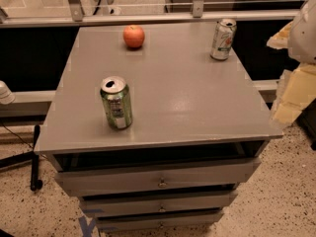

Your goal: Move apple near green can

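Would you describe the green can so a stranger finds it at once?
On the grey drawer cabinet's top, front left, stands the shiny green soda can. The claw is beyond the right edge. The back-right can is pale silver, not green.

Grey table [197, 107], three drawers [197, 174] under the top, each with a small knob. Pale silver can [223, 39] with red marking, upright near far right corner. Speckled floor [276, 201]. Blue tape [85, 226] below front left corner.
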Motion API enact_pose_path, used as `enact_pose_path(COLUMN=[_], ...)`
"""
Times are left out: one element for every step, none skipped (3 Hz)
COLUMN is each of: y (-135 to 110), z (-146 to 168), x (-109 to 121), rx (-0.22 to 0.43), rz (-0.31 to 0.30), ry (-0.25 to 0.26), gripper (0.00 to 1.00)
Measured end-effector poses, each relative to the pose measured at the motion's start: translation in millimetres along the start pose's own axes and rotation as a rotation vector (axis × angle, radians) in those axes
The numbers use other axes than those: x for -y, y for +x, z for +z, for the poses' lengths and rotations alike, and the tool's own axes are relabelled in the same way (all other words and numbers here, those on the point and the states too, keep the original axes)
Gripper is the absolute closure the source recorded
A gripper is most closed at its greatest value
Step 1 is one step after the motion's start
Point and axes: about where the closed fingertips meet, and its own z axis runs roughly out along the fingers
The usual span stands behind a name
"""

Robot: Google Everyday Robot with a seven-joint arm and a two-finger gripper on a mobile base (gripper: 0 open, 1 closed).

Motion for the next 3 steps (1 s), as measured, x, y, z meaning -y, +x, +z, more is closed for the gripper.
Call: enact_pose_path(y=[0,-20,-72], z=[0,13,42], x=[0,20,58], rx=[0.000,0.055,0.175], rz=[0.000,-0.063,-0.171], ry=[0.000,0.027,0.059], gripper=[0.00,0.00,0.00])
